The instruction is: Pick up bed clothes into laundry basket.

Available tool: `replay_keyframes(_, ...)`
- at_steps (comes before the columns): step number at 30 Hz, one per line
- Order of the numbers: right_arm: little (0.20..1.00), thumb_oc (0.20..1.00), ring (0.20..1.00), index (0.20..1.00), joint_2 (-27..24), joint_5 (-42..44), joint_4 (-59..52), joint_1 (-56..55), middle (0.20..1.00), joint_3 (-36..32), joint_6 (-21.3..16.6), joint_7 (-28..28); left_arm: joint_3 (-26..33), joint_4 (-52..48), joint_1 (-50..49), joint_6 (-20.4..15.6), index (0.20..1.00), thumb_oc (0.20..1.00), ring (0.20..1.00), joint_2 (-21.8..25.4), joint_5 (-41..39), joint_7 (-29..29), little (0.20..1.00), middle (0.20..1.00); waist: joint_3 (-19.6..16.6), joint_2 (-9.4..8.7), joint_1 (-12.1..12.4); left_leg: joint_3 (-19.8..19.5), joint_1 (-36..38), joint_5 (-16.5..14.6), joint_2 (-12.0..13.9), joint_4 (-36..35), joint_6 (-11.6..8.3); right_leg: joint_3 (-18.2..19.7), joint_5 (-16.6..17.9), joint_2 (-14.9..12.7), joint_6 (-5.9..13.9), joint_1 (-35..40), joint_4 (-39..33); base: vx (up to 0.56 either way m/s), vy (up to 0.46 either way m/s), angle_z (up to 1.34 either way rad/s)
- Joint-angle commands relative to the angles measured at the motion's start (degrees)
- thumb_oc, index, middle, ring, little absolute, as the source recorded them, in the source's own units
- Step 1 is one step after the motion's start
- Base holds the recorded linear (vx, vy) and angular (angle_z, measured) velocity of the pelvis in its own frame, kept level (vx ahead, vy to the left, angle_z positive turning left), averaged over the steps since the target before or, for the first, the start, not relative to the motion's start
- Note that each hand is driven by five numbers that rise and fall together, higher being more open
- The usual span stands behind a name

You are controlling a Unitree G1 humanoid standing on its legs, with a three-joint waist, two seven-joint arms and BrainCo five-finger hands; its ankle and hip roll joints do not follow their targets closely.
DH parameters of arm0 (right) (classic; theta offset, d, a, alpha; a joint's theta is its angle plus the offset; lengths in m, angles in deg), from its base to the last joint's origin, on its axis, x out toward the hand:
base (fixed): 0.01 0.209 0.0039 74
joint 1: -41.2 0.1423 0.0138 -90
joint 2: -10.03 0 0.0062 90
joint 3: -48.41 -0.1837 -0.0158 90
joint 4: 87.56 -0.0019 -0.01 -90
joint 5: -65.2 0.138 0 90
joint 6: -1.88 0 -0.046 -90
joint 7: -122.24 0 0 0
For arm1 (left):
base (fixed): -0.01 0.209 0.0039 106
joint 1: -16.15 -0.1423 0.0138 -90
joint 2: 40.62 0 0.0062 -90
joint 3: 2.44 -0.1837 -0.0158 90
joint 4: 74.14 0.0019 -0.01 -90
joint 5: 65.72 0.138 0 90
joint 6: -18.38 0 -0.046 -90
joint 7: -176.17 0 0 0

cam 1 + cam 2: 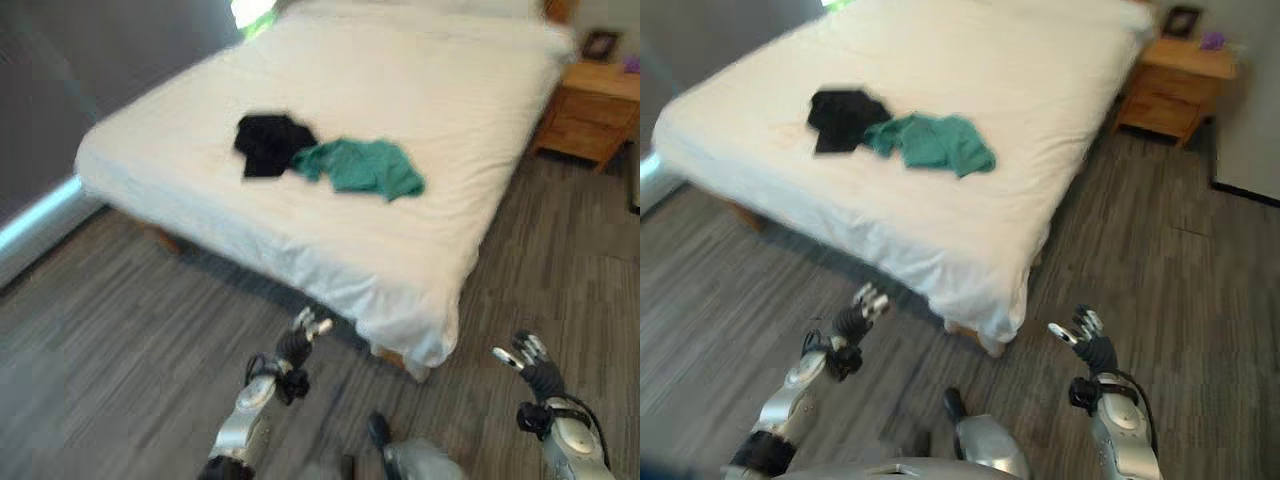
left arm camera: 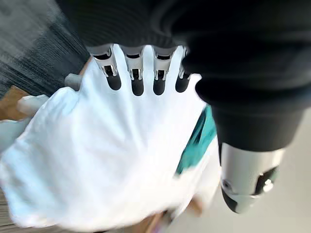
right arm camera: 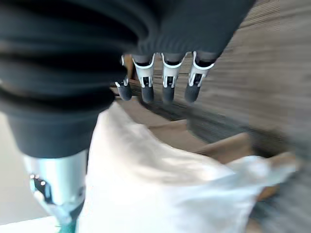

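Looking down over the bed (image 1: 420, 130), we've got two pieces of clothing lying on the white sheet, toward the near half of the mattress. A black garment (image 1: 268, 143) sits bunched up, and just beside it, touching its edge, a green garment (image 1: 366, 166) is spread out and rumpled. Both are on the bed, untouched, well apart from either robot hand.

Down at the lower edge, the left robot hand (image 1: 305, 330) is up in front of the near corner of the bed, over the wood-look floor (image 1: 120, 340). Its fingers (image 2: 137, 77) are out straight in a row in the left wrist view, thumb apart, nothing between them: an open, empty hand. Past those fingers the white sheet hangs over the bed corner, with a sliver of the green garment (image 2: 197, 141) showing up top.

Over on the other side, the right robot hand (image 1: 1085, 335) is raised over the floor too, off to the right of the bed corner. The right wrist view has its fingers (image 3: 168, 77) straight and relaxed, thumb clear of them, holding nothing. Beyond them, the draped corner of the sheet and a bit of the bed's wooden frame.

Back at the far right of the room, a wooden nightstand (image 1: 590, 110) stands next to the head of the bed, with a small picture frame (image 1: 600, 44) on top.
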Motion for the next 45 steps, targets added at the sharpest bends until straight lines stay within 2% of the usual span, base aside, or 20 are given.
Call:
replay_keyframes(1, 1.000, 1.000, 1.000, 1.000, -1.99, 2.07, -6.02, -1.45, 1.000, -3.68, -3.54, -2.22, 4.52, -2.67, -2.52, -4.55, 1.000, 1.000, 1.000, 1.63, -4.36, 1.96, 1.000, 1.000, -2.83, 1.46, -0.15, 1.53, -1.27, 15.08, 11.35, -15.61, 1.49, 1.02, -2.19, -2.86, 2.99, 8.94, -0.15, 0.14, 0.189, 0.51)
replay_keyframes(3, 1.000, 1.000, 1.000, 1.000, -3.37, -0.08, -6.55, -1.08, 1.000, -4.01, -3.51, -2.97, 6.47, -3.40, -2.70, -5.67, 1.000, 1.000, 1.000, 2.50, -3.84, 3.43, 1.000, 1.000, -3.00, 2.23, 0.34, -2.24, -1.49, 18.94, 15.57, -19.55, -0.15, 3.04, -2.93, -4.11, 3.80, 8.83, 0.00, 0.16, 0.252, -0.24)
replay_keyframes(5, 1.000, 1.000, 1.000, 1.000, -5.20, -0.58, -5.96, 1.71, 1.000, -4.48, -3.74, -4.37, 11.27, -6.17, -3.21, -7.46, 1.000, 1.000, 1.000, 3.07, -5.47, 5.60, 1.000, 1.000, -3.68, 2.98, 1.25, -12.67, -0.22, 22.43, 20.66, -21.65, -2.86, 9.23, -4.10, -6.73, 5.42, 8.57, 0.79, 0.25, 0.490, -0.33)
replay_keyframes(8, 1.000, 1.000, 1.000, 1.000, -5.94, 0.23, -4.76, 3.91, 1.000, -5.15, -3.97, -5.75, 13.67, -6.99, -3.66, -7.99, 1.000, 1.000, 1.000, 3.72, -5.83, 6.44, 1.000, 1.000, -4.50, 3.74, 1.94, -15.05, 1.55, 22.87, 22.49, -21.15, -4.17, 13.37, -4.27, -8.14, 7.09, 8.58, 1.02, 0.24, 0.442, -0.90)
replay_keyframes(11, 1.000, 1.000, 1.000, 1.000, -4.01, 3.36, -5.06, 6.50, 1.000, -7.71, -4.36, -8.48, 14.09, -5.73, -3.61, -8.27, 1.000, 1.000, 1.000, 4.09, -6.47, 6.62, 1.000, 1.000, -6.54, 5.26, 2.68, -10.55, 4.01, 14.28, 19.82, -22.33, -4.71, 13.70, -3.08, -13.73, 9.81, 9.96, -0.42, 0.33, 0.567, -1.37)
replay_keyframes(13, 1.000, 1.000, 1.000, 1.000, -1.64, 6.19, -4.73, 7.57, 1.000, -8.34, -4.77, -11.05, 12.86, -5.09, -3.03, -7.65, 1.000, 1.000, 1.000, 5.14, -4.73, 7.31, 1.000, 1.000, -6.76, 5.04, 2.69, -9.23, 4.32, 11.75, 17.18, -22.48, -3.57, 13.34, 0.44, -16.51, 11.05, 8.19, 1.14, 0.25, 0.567, -0.12)
replay_keyframes(15, 1.000, 1.000, 1.000, 1.000, 0.38, 7.06, -4.60, 8.35, 1.000, -8.22, -4.63, -13.42, 12.22, -5.53, -3.13, -7.23, 1.000, 1.000, 1.000, 6.39, -4.01, 7.42, 1.000, 1.000, -6.54, 5.28, 2.57, -7.18, 5.54, 10.79, 14.88, -24.19, -2.11, 12.79, 8.00, -17.82, 10.13, 5.78, 2.64, 0.16, 0.399, -0.18)
replay_keyframes(16, 1.000, 1.000, 1.000, 1.000, 0.43, 7.05, -4.67, 8.29, 1.000, -8.22, -4.55, -13.43, 12.22, -5.57, -3.19, -7.20, 1.000, 1.000, 1.000, 6.43, -4.03, 7.41, 1.000, 1.000, -6.66, 5.21, 2.73, -6.96, 5.65, 10.89, 14.89, -24.44, -2.04, 12.91, 8.18, -17.92, 10.12, 5.77, 2.35, 0.15, 0.502, -0.53)
replay_keyframes(17, 1.000, 1.000, 1.000, 1.000, 1.47, 7.95, -4.35, 8.52, 1.000, -7.22, -3.97, -13.38, 12.93, -6.14, -4.65, -6.55, 1.000, 1.000, 1.000, 7.23, -3.41, 7.58, 1.000, 1.000, -6.37, 6.07, 3.38, -4.75, 7.09, 10.42, 13.12, -26.45, -0.30, 7.92, 12.61, -19.70, 8.74, 2.87, 3.79, 0.13, 0.527, -0.87)
replay_keyframes(18, 1.000, 1.000, 1.000, 1.000, 1.31, 7.37, -4.24, 8.84, 1.000, -6.93, -3.81, -13.44, 13.26, -6.34, -5.04, -6.34, 1.000, 1.000, 1.000, 7.68, -3.24, 7.50, 1.000, 1.000, -5.84, 6.79, 3.69, -3.98, 7.68, 10.21, 12.37, -27.03, 0.70, 4.75, 12.68, -19.75, 7.68, 1.46, 5.69, 0.15, 0.694, -1.12)
replay_keyframes(20, 1.000, 1.000, 1.000, 1.000, 2.17, 7.74, -4.28, 8.33, 1.000, -6.78, -3.44, -12.78, 13.77, -6.02, -5.36, -5.81, 1.000, 1.000, 1.000, 7.03, -2.74, 7.62, 1.000, 1.000, -5.31, 7.91, 2.30, -3.15, 8.42, 11.08, 10.70, -28.37, 2.18, 5.56, 9.00, -13.75, 7.94, 0.66, 10.34, 0.07, 0.578, -0.99)
replay_keyframes(21, 1.000, 1.000, 1.000, 1.000, 1.99, 7.04, -2.93, 7.44, 1.000, -6.41, -3.03, -11.72, 14.43, -5.52, -5.19, -5.66, 1.000, 1.000, 1.000, 6.49, -2.30, 7.40, 1.000, 1.000, -5.29, 8.36, 2.61, -1.46, 9.75, 10.64, 9.60, -29.65, 3.80, 1.53, 1.59, -8.04, 6.98, -0.64, 13.15, 0.08, 0.475, -0.60)
replay_keyframes(23, 1.000, 1.000, 1.000, 1.000, 1.87, 6.57, -2.66, 7.12, 1.000, -5.98, -2.86, -11.42, 14.85, -5.75, -5.52, -5.58, 1.000, 1.000, 1.000, 5.96, -2.17, 7.47, 1.000, 1.000, -5.34, 8.42, 2.74, -0.83, 10.14, 10.24, 8.84, -29.71, 4.10, -1.41, -1.25, -6.43, 5.94, -1.01, 13.49, 0.07, 0.318, -0.54)
replay_keyframes(24, 1.000, 1.000, 1.000, 1.000, 2.22, 6.79, -2.60, 6.37, 1.000, -5.87, -2.64, -10.62, 15.17, -5.49, -5.61, -5.41, 1.000, 1.000, 1.000, 4.87, -2.28, 7.29, 1.000, 1.000, -5.18, 8.18, 2.69, 1.11, 10.65, 10.30, 7.11, -29.71, 4.10, -6.08, -3.49, -2.24, 4.86, -1.33, 12.54, 0.04, 0.240, -0.64)
replay_keyframes(27, 1.000, 1.000, 1.000, 1.000, 1.91, 7.57, -2.35, 5.83, 1.000, -5.40, -2.65, -9.23, 14.92, -4.92, -5.43, -5.58, 1.000, 1.000, 1.000, 3.90, -2.32, 7.12, 1.000, 1.000, -5.05, 7.44, 2.01, 1.65, 11.34, 10.42, 5.32, -29.71, 4.00, -6.96, -4.05, 0.82, 3.28, 0.20, 8.22, 0.02, 0.133, -0.27)
replay_keyframes(28, 1.000, 1.000, 1.000, 1.000, 1.49, 7.42, -2.53, 5.42, 1.000, -5.47, -3.04, -7.90, 14.77, -4.60, -5.41, -6.21, 1.000, 1.000, 1.000, 3.61, -2.02, 7.32, 1.000, 1.000, -5.13, 6.81, 1.85, 1.71, 11.52, 10.34, 4.64, -29.71, 4.06, -6.37, -3.73, 1.22, 1.83, 1.68, 3.86, 0.02, 0.066, -0.01)
replay_keyframes(29, 1.000, 1.000, 1.000, 1.000, 1.27, 6.66, -2.47, 4.82, 1.000, -4.52, -2.78, -7.22, 14.40, -4.69, -6.08, -5.56, 1.000, 1.000, 1.000, 2.59, -1.87, 6.25, 1.000, 1.000, -5.95, 6.12, 2.04, 1.71, 11.37, 10.26, 3.64, -29.71, 4.25, -5.88, -2.29, -0.38, 2.18, 5.38, -2.09, 0.00, 0.000, 0.00)
replay_keyframes(40, 1.000, 1.000, 1.000, 1.000, -0.25, 6.86, -2.26, 4.28, 1.000, -3.32, -3.49, -4.66, 13.65, -3.35, -6.52, -5.72, 1.000, 1.000, 1.000, 0.68, -2.49, 5.87, 1.000, 1.000, -6.01, 5.08, 3.10, 2.00, 12.43, 10.36, 3.00, -29.66, 4.83, -4.44, 0.62, -0.21, 2.61, 8.33, -6.03, -0.01, -0.014, -0.18)
replay_keyframes(41, 1.000, 1.000, 1.000, 1.000, -0.70, 11.99, 0.31, 7.19, 1.000, -3.69, -2.28, -6.56, 11.66, -3.27, -3.66, -4.61, 1.000, 1.000, 1.000, 1.42, 1.15, 9.16, 1.000, 1.000, -9.37, 3.45, 2.09, 6.26, 15.72, 5.40, 7.11, -29.64, 3.84, -7.58, 0.24, -4.69, 5.83, 6.57, -2.84, 0.00, 0.000, 0.00)
replay_keyframes(45, 1.000, 1.000, 1.000, 1.000, 0.38, 13.04, -0.46, 5.99, 1.000, -1.35, -1.11, -3.88, 12.19, -3.22, -4.62, -4.39, 1.000, 1.000, 1.000, 1.28, 2.42, 9.02, 1.000, 1.000, -10.64, 2.88, 2.30, 5.99, 16.63, 5.87, 7.23, -29.71, 3.74, -7.94, 0.63, -5.04, 5.72, 8.02, -3.74, -0.01, -0.017, 0.07)
